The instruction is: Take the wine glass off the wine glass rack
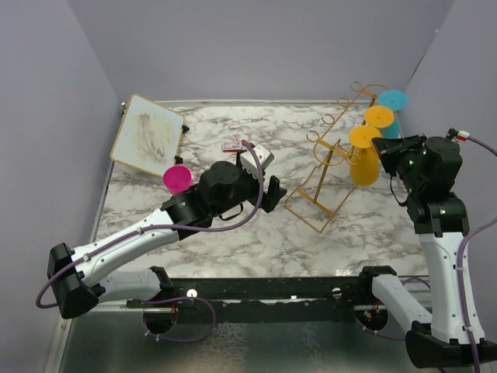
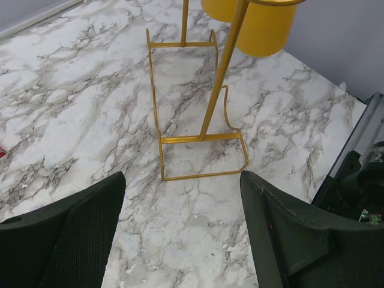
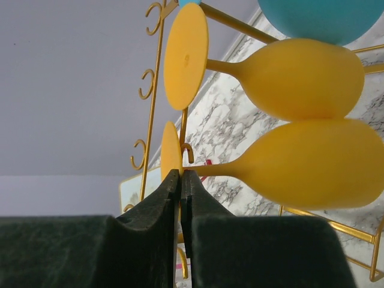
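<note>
The marble tabletop (image 1: 233,241) is carrying everything I am watching. The gold rack (image 1: 322,167) is standing right of centre, its ladder slanting up toward the back right. A white board (image 1: 147,134) with a gold edge is lying at the back left.

Three glasses are hanging bowl-down on the rack's right side, their feet caught in its loops. The near yellow glass (image 3: 306,162) is hanging lowest, the far yellow glass (image 3: 300,78) is next up and the teal glass (image 3: 318,18) is hanging at the top. A pink glass (image 1: 177,179) is sitting on the tabletop just beside the left arm, well apart from the rack.

The left tool (image 2: 182,198) is hovering over bare marble, released, with its fingers spread wide and nothing between them, facing the rack's base. The right tool (image 3: 180,175) is reaching in from the right and is clenched, its fingertips pressing together right at the near yellow glass's foot, beside the stem. I cannot tell whether they are nipping the foot's rim.
</note>
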Robot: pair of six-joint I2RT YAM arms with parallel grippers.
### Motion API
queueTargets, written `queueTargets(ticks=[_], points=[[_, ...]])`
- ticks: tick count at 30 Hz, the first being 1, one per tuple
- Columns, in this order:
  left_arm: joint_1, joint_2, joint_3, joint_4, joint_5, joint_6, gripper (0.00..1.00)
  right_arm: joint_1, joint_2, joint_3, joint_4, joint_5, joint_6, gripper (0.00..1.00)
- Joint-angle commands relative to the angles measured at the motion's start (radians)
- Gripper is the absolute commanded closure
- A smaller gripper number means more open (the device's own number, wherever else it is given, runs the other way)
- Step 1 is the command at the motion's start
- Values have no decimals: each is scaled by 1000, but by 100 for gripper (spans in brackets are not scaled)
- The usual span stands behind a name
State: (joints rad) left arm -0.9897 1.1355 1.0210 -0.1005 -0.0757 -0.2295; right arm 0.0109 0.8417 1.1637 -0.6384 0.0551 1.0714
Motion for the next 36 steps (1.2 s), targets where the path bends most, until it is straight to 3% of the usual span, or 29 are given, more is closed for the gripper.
queueTargets(ticks=[1,14,25,36], points=[[-1,-26,35,-10,-17,7,21,-5,-20,28,-23,8,22,97],[-1,-34,53,-22,-13,-7,21,-5,-56,42,-22,-40,141,98],[-1,-37,56,-23,-3,-14,21,-5,-98,68,-76,96,118,98],[-1,-29,63,-19,15,-24,21,-5,-103,83,-86,116,109,98]])
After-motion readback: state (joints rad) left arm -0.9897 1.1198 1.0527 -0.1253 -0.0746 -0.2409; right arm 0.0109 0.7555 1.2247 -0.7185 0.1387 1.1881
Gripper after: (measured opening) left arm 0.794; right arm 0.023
